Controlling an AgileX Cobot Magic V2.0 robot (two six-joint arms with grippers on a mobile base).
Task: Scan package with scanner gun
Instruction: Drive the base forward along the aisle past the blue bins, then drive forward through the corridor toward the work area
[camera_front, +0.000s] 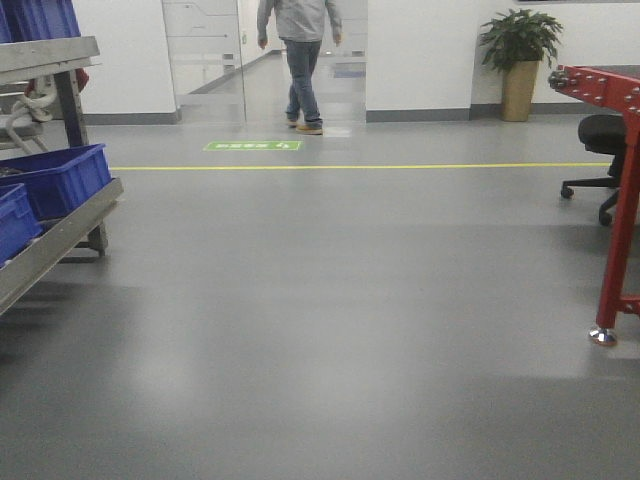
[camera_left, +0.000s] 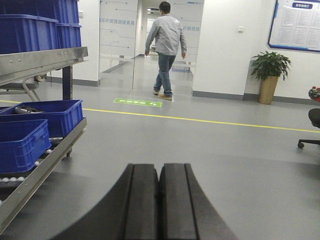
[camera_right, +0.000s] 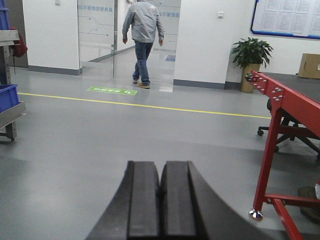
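Package, small tan cardboard box with white barcode label: not in any view. Black-and-orange pistol-shaped scanner gun: also out of sight. Tan cardboard box (camera_right: 310, 65) sits at far end of red steel-framed table (camera_right: 282, 99), too distant to tell if it is package.

Grippers: left gripper (camera_left: 160, 175) black fingers pressed together, nothing between; right gripper (camera_right: 161, 175) same, empty.

Both point level across grey floor, likely travel pose, fingers tucked against snagging.

Blue plastic crates (camera_left: 22, 142) on metal roller rack (camera_left: 50, 167), left side.

Judgement: task not begun; base must reach worktop first.
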